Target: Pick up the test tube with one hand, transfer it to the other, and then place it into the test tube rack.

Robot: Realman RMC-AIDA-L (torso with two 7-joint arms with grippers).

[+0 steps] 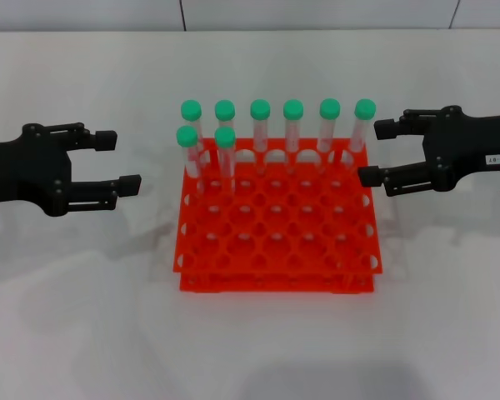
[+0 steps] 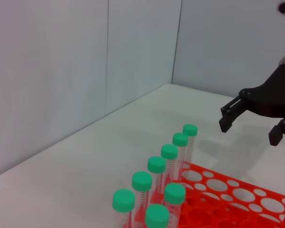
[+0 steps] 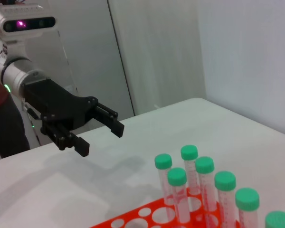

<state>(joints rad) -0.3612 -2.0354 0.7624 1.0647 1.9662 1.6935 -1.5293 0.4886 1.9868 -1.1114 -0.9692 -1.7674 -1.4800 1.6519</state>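
From the head camera, the orange-red test tube rack point(image 1: 277, 227) sits at the centre of the white table point(image 1: 83, 317), carrying eight green-capped tubes: six upright along its far row and two more in the second row at the rack's left end. Which of them is the task's own test tube cannot be told; all eight look alike, and all stand in the rack, among them the second-row tube point(image 1: 225, 150). At nine o'clock from the rack, the unlabelled left gripper point(image 1: 117, 164) hangs above the table with its fingers spread wide and nothing between them. At about two o'clock, the right gripper point(image 1: 377, 152), marked by a small white label, hangs just beside the far right corner of the rack, its fingers likewise spread and empty.

The left wrist camera looks along the row of tubes, green caps point(image 2: 156, 165) receding in a line over the rack point(image 2: 237, 199). Beyond them the right gripper point(image 2: 249, 123) hovers over the table, fingers apart, holding nothing.

The right wrist camera takes the opposite angle: tubes point(image 3: 189, 171) stand upright in the rack point(image 3: 152, 216) in the foreground, while the left gripper point(image 3: 99, 137), on a silver wrist showing a green light, floats over the table beyond, its fingers parted and empty.
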